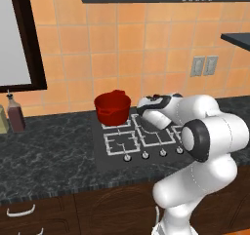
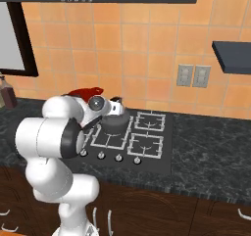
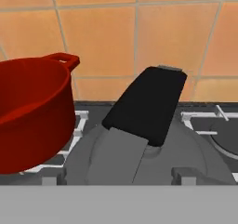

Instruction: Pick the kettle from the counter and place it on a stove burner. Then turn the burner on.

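Observation:
The dark grey kettle (image 2: 115, 121) stands upright on the stove's white grate, just right of the red pot; the stove burner beneath it is hidden by its body. In the hand view its arched black handle (image 3: 148, 104) rises over the grey lid and body (image 3: 190, 151). My gripper (image 3: 116, 179) hovers right over the kettle's top, open, its fingertips (image 3: 183, 176) set wide on either side of the handle's base and holding nothing. From the left base view the white hand (image 1: 152, 111) covers most of the kettle (image 1: 146, 126).
A red two-handled pot (image 1: 113, 108) sits on the rear left grate, close beside the kettle. Several knobs (image 1: 145, 155) line the stove's front edge. Free grates (image 2: 147, 144) lie to the right. Bottles (image 1: 15, 114) stand far left on the counter (image 1: 49, 156).

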You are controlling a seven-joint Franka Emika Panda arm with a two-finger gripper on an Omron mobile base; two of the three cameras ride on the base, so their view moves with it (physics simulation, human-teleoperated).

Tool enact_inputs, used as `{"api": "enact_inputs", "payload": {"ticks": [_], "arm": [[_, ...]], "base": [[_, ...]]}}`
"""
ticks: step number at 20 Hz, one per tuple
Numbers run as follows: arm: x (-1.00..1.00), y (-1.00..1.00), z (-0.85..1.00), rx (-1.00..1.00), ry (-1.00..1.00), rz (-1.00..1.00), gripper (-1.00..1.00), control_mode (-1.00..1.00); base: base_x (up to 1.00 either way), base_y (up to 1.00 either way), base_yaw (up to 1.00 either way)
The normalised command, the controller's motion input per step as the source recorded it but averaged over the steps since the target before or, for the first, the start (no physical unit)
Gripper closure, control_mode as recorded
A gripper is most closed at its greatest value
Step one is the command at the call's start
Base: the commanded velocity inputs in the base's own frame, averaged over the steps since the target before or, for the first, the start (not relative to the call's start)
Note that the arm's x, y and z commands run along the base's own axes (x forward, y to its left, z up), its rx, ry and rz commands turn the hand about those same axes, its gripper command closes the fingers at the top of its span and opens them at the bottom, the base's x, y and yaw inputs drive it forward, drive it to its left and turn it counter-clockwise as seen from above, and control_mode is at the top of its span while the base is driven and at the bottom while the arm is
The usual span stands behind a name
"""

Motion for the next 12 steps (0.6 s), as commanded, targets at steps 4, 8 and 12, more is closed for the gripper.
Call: {"api": "enact_inputs", "payload": {"ticks": [4,8,12], "arm": [[-0.11,-0.11,0.04,0.0,0.0,-0.09,-1.0,-1.0],[-0.09,-0.14,0.21,0.0,-0.01,-0.09,-1.0,-1.0],[-0.42,-0.07,0.32,0.0,-0.04,-0.06,-1.0,-1.0]], "base": [[0.0,0.0,0.0],[0.0,0.0,0.0],[0.0,0.0,0.0]]}}
